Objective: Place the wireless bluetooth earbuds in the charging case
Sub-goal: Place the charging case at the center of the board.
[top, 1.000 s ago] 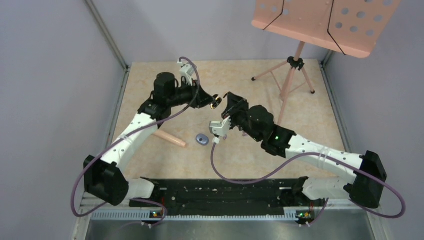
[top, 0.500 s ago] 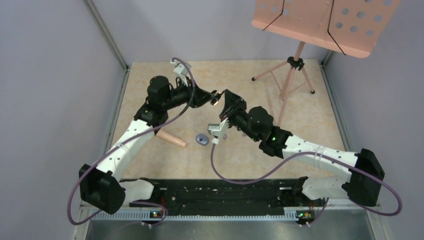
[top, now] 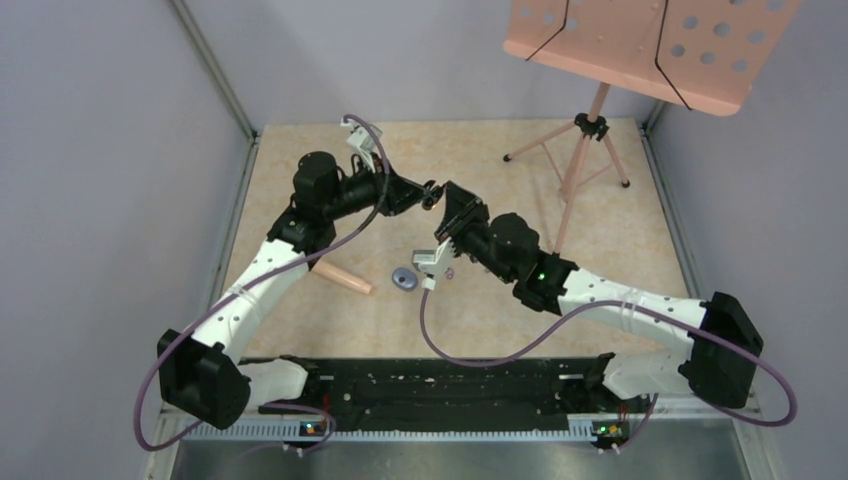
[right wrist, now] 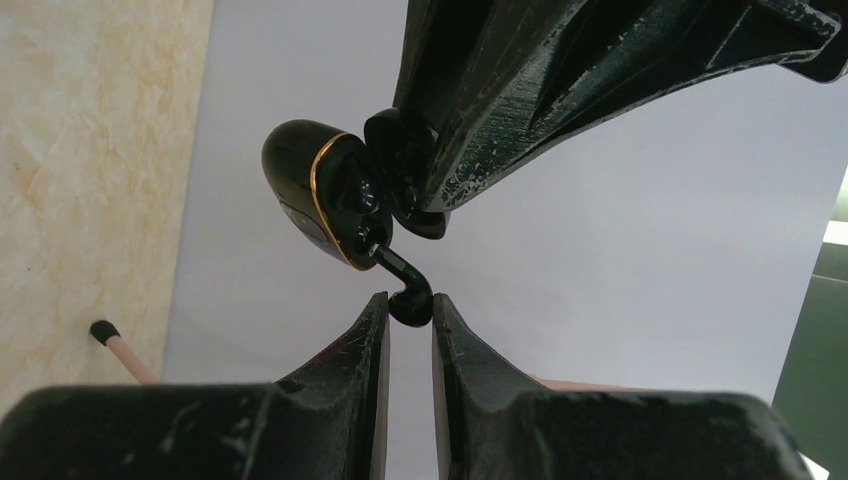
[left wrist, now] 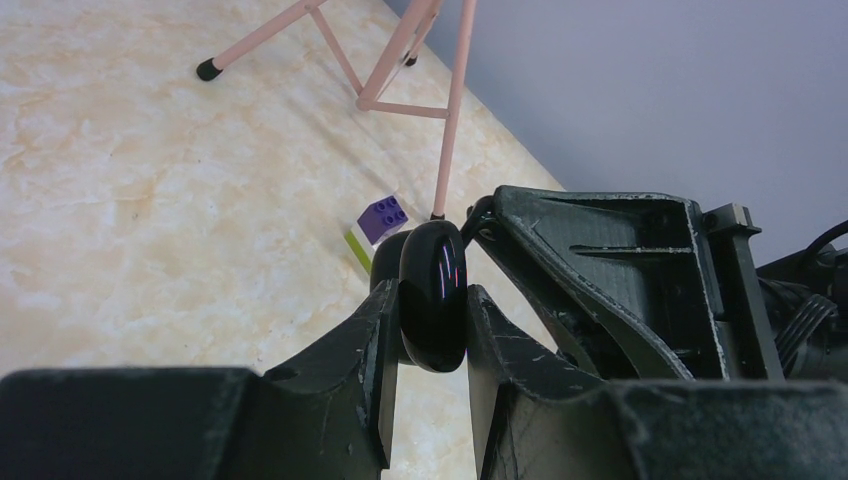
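Top external view is showing the bench with a pale wooden stick lying on its near-left part. Just right of the stick, a small bluish-grey oval piece is resting flat; at this size I cannot tell whether it is one of the buds.

Farther back and slightly right, the left gripper is hovering above the bench, and it is meeting the right gripper tip to tip in mid-air near the middle of the scene.

Left wrist view is showing the left gripper clamping fully down on the charging case, a glossy black oval pinched edge-on between its two fingers. Beyond the case, a purple-and-yellow block is sitting on the bench, close to one leg of the music stand.

Right wrist view is showing the case from the side, with a gold rim running around its open face. The right gripper is standing nearly closed, leaving only a narrow slit between its jaws, and it is pinching the rounded head of a black earbud. The other end of the earbud is touching the case at the gold rim, but I cannot tell how far it is seated.

At the far right, the pink music stand is standing on its tripod on the bench, and its perforated desk is tilting above the far-right corner.
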`<state>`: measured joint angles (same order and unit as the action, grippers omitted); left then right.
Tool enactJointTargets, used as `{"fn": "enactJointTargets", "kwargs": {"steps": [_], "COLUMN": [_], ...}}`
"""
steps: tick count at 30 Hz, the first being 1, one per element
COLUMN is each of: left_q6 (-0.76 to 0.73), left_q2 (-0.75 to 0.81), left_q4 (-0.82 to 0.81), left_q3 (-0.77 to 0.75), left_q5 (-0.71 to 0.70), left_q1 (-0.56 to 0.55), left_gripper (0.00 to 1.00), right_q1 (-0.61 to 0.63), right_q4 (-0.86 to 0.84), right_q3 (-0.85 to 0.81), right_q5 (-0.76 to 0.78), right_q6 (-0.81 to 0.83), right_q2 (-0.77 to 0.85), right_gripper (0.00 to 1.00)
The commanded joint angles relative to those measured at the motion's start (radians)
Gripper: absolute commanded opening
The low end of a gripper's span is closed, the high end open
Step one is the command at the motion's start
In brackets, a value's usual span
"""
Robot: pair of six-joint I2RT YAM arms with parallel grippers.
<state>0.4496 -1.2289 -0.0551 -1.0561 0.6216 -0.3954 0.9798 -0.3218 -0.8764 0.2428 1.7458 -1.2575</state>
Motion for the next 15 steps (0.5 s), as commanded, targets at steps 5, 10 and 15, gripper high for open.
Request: {"fn": "enactJointTargets", "kwargs": {"steps": [5,10,15], "left_q6": [0.006,0.0,0.038], "left_q2": [-0.01,-0.017,-0.06], "left_q4": [-0.056,-0.023,0.016], "left_q3": [-0.044,-0.067,-0.104], "left_q5": [0.067,0.086,0.13], "left_q1": [-0.001,0.006,0.036], "left_gripper": [0.0,0.0,0.0], "right_q1": [0.017,0.016,0.016], "right_q4": [-0.029,-0.034,-0.062], "right_q3": [-0.033,-0.034,-0.047], "right_q5": [0.019,0.022,0.044], "right_q6": [0.04,0.059,0.068], "right_q2": [-0.036,-0.045,-0.062], "right_gripper": [0.0,0.0,0.0]}}
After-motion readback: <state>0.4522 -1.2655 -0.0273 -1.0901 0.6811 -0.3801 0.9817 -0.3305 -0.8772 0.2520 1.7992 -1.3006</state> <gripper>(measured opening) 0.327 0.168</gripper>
